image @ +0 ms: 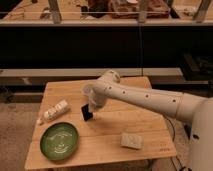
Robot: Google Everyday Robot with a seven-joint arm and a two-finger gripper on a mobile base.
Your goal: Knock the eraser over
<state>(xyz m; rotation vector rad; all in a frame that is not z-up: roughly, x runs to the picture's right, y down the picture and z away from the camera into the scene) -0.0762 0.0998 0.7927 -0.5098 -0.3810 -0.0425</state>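
The eraser (87,113) is a small, thin black block standing on the wooden table (107,137), just left of the table's middle, and it seems to lean a little. My gripper (93,106) is at the end of the white arm (145,98), which reaches in from the right. It hangs right over the eraser's upper right side, touching it or very close to it. The arm's end hides part of the eraser's top.
A green plate (59,141) lies at the table's front left. A white bottle (54,112) lies on its side left of the eraser. A pale grey-beige sponge-like block (131,141) lies at the front right. A dark counter runs behind the table.
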